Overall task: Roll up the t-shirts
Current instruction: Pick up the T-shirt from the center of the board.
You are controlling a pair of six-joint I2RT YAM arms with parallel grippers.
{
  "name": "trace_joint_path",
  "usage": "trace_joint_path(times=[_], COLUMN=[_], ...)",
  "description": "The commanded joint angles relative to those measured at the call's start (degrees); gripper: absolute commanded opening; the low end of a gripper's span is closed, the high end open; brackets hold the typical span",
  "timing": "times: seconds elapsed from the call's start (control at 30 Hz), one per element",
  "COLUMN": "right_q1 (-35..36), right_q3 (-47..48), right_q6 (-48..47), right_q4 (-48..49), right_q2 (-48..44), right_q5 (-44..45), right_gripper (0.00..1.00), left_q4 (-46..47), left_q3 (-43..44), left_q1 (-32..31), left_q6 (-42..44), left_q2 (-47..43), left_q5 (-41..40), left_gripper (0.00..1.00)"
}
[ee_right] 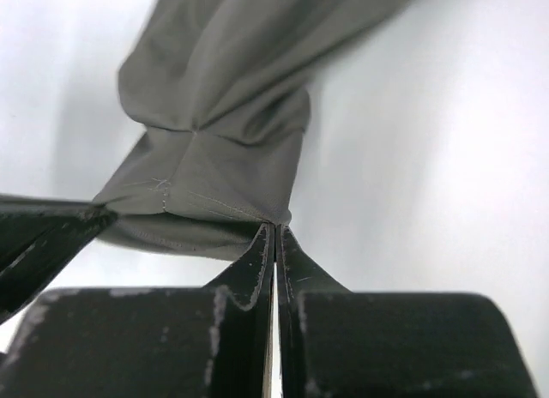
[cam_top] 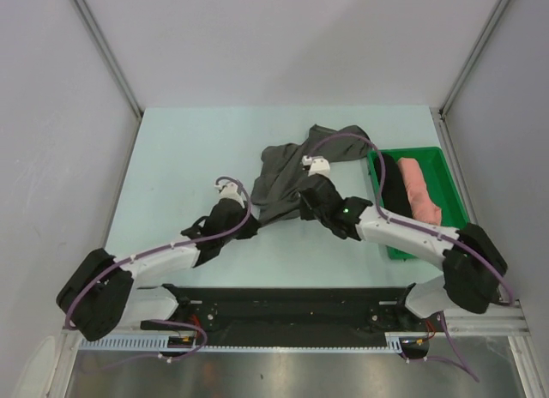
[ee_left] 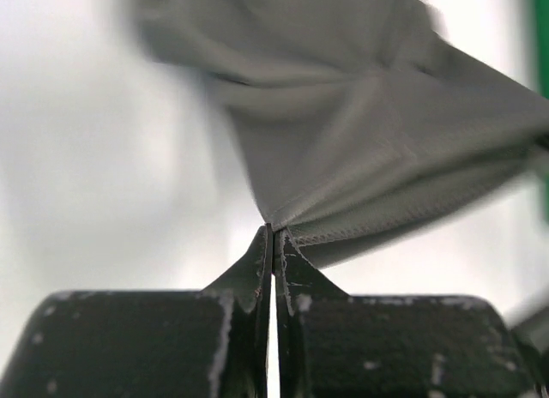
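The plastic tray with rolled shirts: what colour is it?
The plastic tray is green, clearest in the top external view.

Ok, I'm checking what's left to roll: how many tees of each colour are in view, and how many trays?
Grey tee: 1
Black tee: 1
Pink tee: 1
Green tray: 1
Total: 4

The charcoal-grey t-shirt [cam_top: 287, 171] is soft, matt cloth with a fine knit and a stitched hem. The left hand [ee_left: 272, 233] and right hand [ee_right: 275, 230] are matt black, scuffed with pale scratches. The tabletop [cam_top: 189, 158] looks smooth. The green tray [cam_top: 442, 171] is smooth plastic; inside the tray, the black roll [cam_top: 393, 188] and salmon-pink roll [cam_top: 419, 190] are soft cloth.
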Motion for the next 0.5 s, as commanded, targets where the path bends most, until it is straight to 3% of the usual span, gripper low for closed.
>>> trace_joint_path(times=[0.0,0.13,0.17,0.27,0.3,0.47], right_q1=[-1.1,-1.63,-0.15,5.02,5.83,9.61], right_q3=[-7.01,-15.27,-17.89,-21.07,-21.0,-16.88], right_q6=[3.69,6.68,7.03,8.44,8.79,7.04], right_q4=[-7.04,-8.37,-7.67,-3.91,-2.49,7.96], right_q2=[-9.44,-15.7,-16.84,-20.1,-20.11,-14.24], right_q5=[5.81,3.72,1.44,-1.73,-2.7,-7.8], right_gripper=[0.0,0.0,0.0,0.0,0.0,0.0], left_q4=[5.34,5.34,4.04,-6.33,-12.35,-20.57], left_q3=[-1.43,-3.79,-4.67,-2.59,-1.79,4.7], left_q1=[-8.97,-12.69,-12.69,-11.21,-8.5,4.07], left_q6=[3.75,-0.71,-2.13,-5.65,-6.35,-6.98], left_q2=[-3.46,-3.64,-4.42,-7.66,-8.46,-16.01], left_q5=[6.34,4.85,1.37,-5.94,-8.23,-10.0], left_gripper=[0.0,0.0,0.0,0.0,0.0,0.0])
